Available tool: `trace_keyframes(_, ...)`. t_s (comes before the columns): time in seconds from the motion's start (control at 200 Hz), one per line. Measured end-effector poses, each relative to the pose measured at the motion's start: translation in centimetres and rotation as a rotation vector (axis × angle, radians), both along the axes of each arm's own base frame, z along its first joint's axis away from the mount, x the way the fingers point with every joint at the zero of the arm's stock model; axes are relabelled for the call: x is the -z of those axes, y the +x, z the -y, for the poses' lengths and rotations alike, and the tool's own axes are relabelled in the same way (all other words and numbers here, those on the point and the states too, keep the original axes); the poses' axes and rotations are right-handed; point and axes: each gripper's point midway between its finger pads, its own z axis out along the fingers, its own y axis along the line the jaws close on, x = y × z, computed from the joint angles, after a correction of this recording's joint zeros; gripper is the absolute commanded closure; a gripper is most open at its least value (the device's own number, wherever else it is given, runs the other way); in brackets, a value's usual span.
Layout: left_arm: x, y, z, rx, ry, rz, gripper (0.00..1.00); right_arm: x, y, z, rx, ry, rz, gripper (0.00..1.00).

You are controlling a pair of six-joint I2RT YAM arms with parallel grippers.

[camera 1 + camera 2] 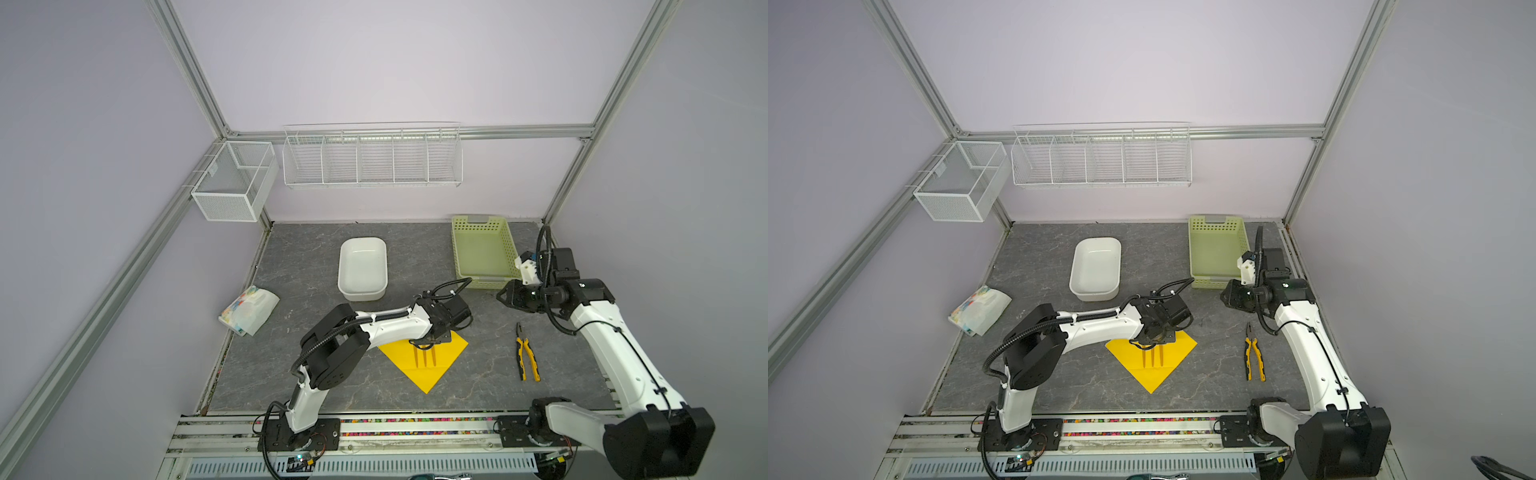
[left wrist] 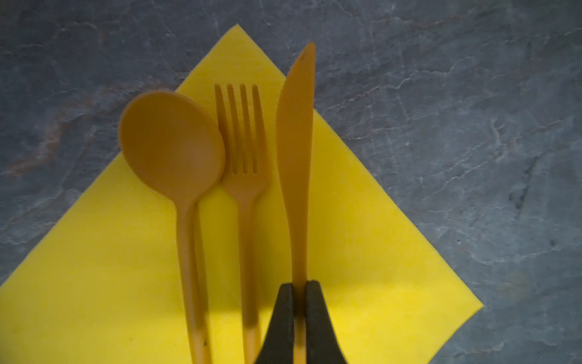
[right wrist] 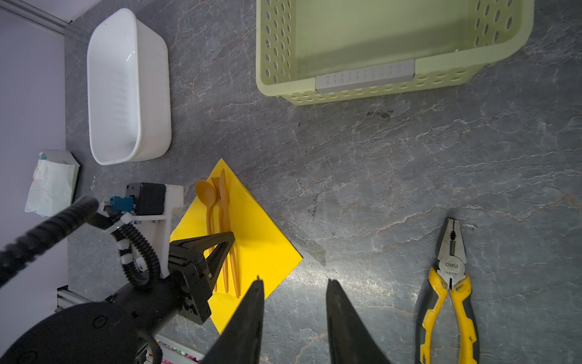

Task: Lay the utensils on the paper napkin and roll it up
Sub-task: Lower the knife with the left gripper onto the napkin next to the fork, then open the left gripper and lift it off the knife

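Orange plastic makes up all three utensils (image 3: 224,201): a spoon (image 2: 171,145) on the left, a fork (image 2: 244,157) in the middle and a knife (image 2: 296,141) on the right. They lie side by side on the paper napkin (image 2: 362,252), heads toward the far side. The napkin lies as a diamond at the near middle of the table (image 1: 486,365), and the spoon's bowl overhangs its left edge. The left gripper (image 2: 299,285) is clamped on the knife's handle. The right gripper (image 3: 294,280) hangs off to the right, jaws apart and empty.

I judge the cutlery light, stiff and slick, so it may skid or twist in a pinch; the flat of the handle is the place to hold. The napkin looks thin and soft, likely to crease, tear or slide on the smooth table, and the cutlery seems too light to pin it. A corner or free edge suits pinching for the roll.

In both top views the left gripper covers the utensils' heads and the napkin's far corner. In the left wrist view the handle ends are cut off, and I cannot tell whether the knife rests on the paper or hangs just above it.
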Motion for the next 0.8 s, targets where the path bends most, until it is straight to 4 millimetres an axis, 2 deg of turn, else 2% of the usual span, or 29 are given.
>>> trace_keyframes(0.8,1.1,-0.1,-0.2,0.0,0.031,-0.015,0.89,-0.3,-0.1,0.1,0.002,-0.003,0.011,0.63)
